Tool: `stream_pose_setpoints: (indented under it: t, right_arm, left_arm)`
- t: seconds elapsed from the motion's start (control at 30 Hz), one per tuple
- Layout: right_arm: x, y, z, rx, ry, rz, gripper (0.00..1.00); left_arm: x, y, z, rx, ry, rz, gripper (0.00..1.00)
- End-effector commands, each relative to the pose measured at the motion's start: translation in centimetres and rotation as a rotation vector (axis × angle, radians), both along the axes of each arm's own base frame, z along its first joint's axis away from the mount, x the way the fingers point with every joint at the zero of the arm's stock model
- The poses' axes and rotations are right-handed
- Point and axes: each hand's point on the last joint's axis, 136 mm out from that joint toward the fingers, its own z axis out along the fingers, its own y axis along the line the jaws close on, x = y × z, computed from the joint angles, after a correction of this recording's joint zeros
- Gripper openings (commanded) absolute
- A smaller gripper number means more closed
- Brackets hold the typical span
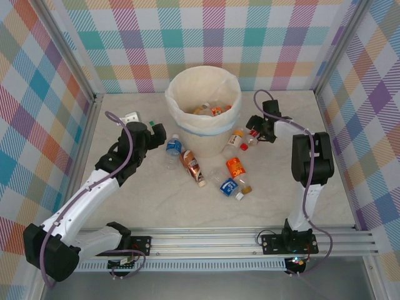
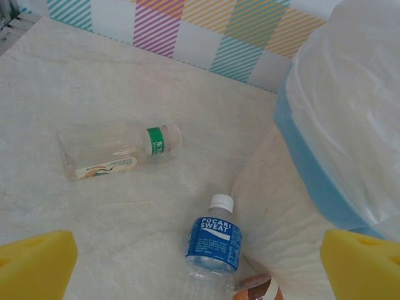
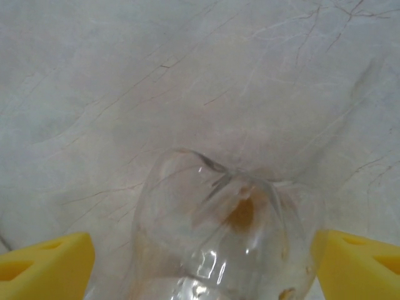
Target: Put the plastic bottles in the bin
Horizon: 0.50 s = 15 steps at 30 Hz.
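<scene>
The right tool is standing with its yellow pads spread to either side of a clear bottle that is lying on the bench. One pad is resting against the bottle's wall while a sliver of bench is showing between the other pad and the plastic, so the tool is bracketing the bottle, released rather than clenched on it. From above, this tool is reaching down just right of the bin, where a red-capped bottle and an orange-brown-labelled bottle are lying close together; which of the two is sitting between the pads I cannot tell.

The left tool is hanging fully released over the bench on the bin's left side, gripping nothing. Below it, a blue-labelled Pocari Sweat bottle with a white cap is lying just beside the foot of the bin. A green-banded bottle is lying on its side nearer the chequered wall, well apart from it.

In front of the bin, a brown-labelled bottle, an orange-labelled bottle and a second blue-labelled bottle are lying loose on the bench. Inside the bin, a few bottles are resting on the white bag
</scene>
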Motion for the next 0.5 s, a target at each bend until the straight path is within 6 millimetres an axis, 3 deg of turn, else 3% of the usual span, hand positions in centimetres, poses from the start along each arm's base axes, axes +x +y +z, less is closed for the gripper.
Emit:
stream_pose_setpoints:
  t: [0.0,0.2,0.27,0.47]
  right_arm:
    - [0.1,-0.3,-0.1,-0.051,0.021,-0.054,0.84]
    - [-0.7,0.6,-0.9,0.028,-0.034,-0.072,0.63]
    - [-1.1,0.4,-0.8,0.029,-0.053,-0.083,0.6]
    - [-1.7,0.2,1.8,0.03,-0.183,-0.059,0.53]
  left_arm:
    - [-0.1,0.7,-0.1,-0.03,-0.004,0.032,1.0]
    - [-0.6,1.1,-0.2,-0.065,-0.007,0.047,1.0]
    - [-0.6,0.9,-0.2,-0.071,-0.005,0.038,1.0]
    - [-0.8,1.1,-0.6,-0.07,0.013,0.04,1.0]
